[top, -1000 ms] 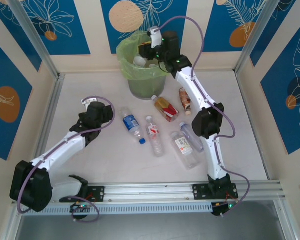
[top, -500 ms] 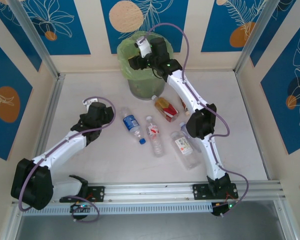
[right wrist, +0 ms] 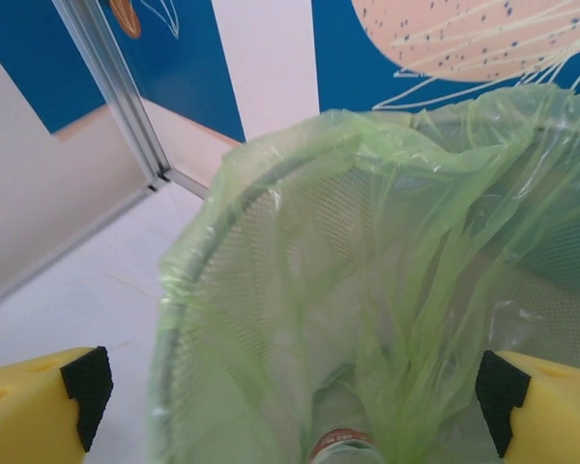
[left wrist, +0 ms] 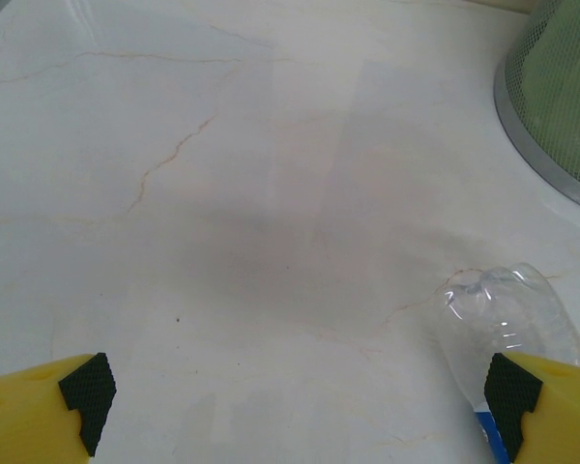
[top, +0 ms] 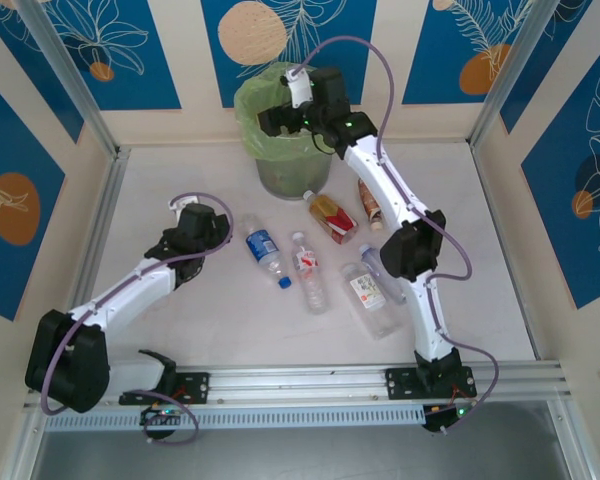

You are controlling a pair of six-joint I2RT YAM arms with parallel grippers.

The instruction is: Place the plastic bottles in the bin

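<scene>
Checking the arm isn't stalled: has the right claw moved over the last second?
Yes: the right claw shifted slightly over the bin, toward its near rim.

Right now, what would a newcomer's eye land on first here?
The right gripper hangs open over the green-lined bin at the far edge of the table, with what looks like a bottle at the bottom. Six plastic bottles lie scattered between the arms. The left gripper is open low over the table, the blue-labelled bottle beside one fingertip.
</scene>
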